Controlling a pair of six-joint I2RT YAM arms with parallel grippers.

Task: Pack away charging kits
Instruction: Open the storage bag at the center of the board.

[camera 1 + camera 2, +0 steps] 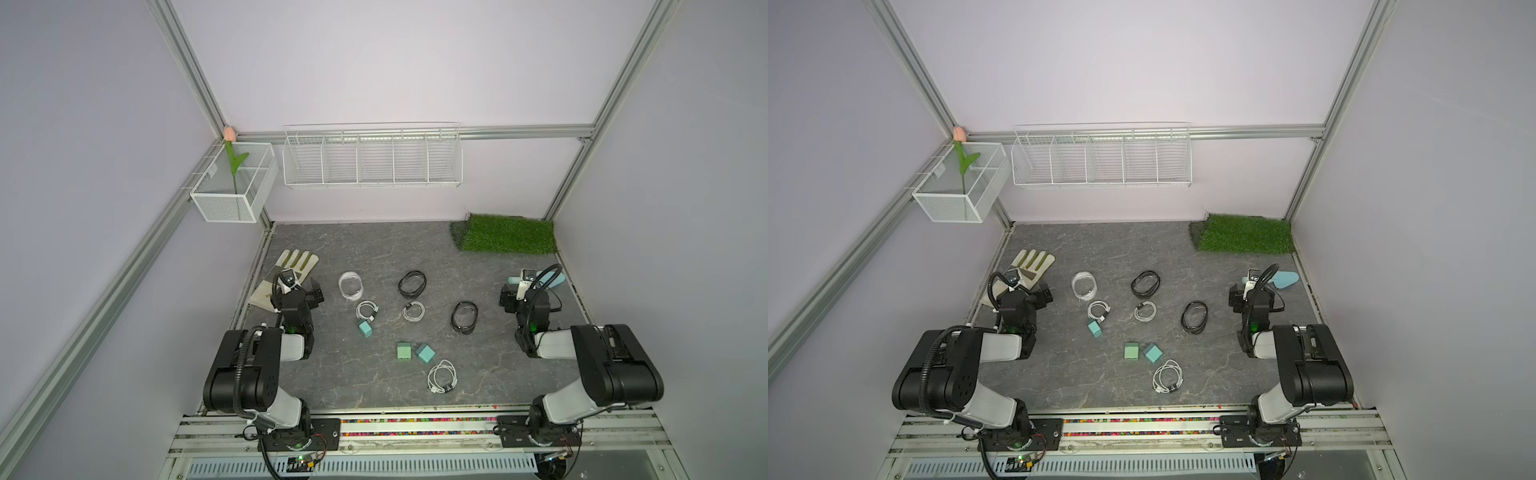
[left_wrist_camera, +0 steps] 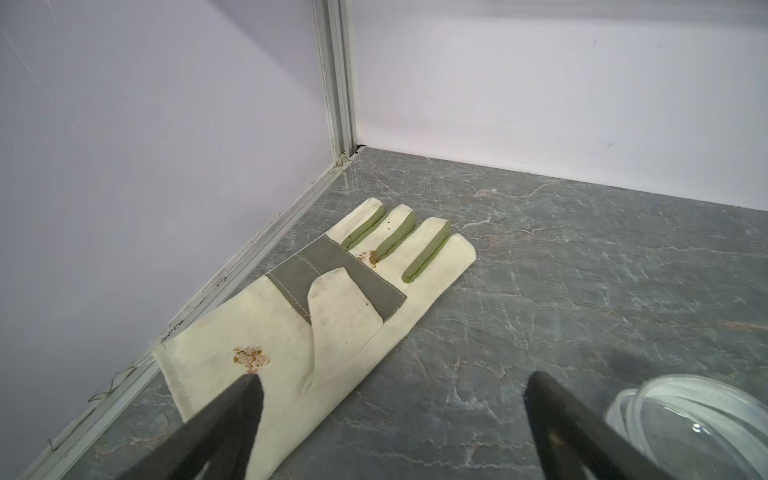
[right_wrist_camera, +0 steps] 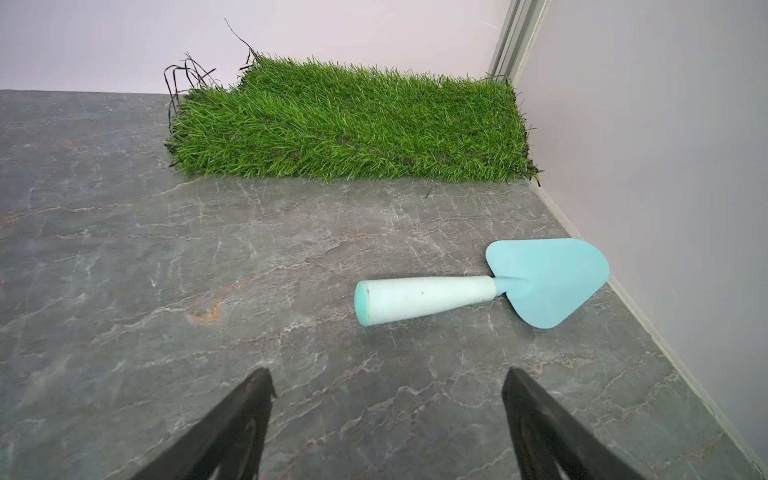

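1. The left gripper (image 2: 392, 399), jaws spread wide and holding nothing, hangs over the cuff of a cream canvas work glove with olive-green finger strips (image 2: 332, 311). It is beyond and well left of the pale-green square charger block (image 1: 404, 351) at mid-table.
2. The right gripper (image 3: 388, 390), equally wide and empty, hovers over the grey marbled tabletop (image 3: 166, 249), beyond and well right of that block. A light-blue garden trowel (image 3: 478, 286) lies past it, blade tip close to the side wall.
3. A teal square charger block (image 1: 425, 354) sits just right of the pale-green block, apart from it. A third teal block (image 1: 365, 328) lies left of it and farther back, just beside a small coiled white cable (image 1: 367, 309).
4. A second white coil (image 1: 413, 311) lies beyond the pale-green block, a third white coil (image 1: 442, 376) nearer the robot and to its right.
5. A coil of clear-white tubing and two coiled black cables lie farther out.
6. Open tabletop separates the block from both arms; an artificial grass mat (image 1: 507, 233) fills the far right corner.
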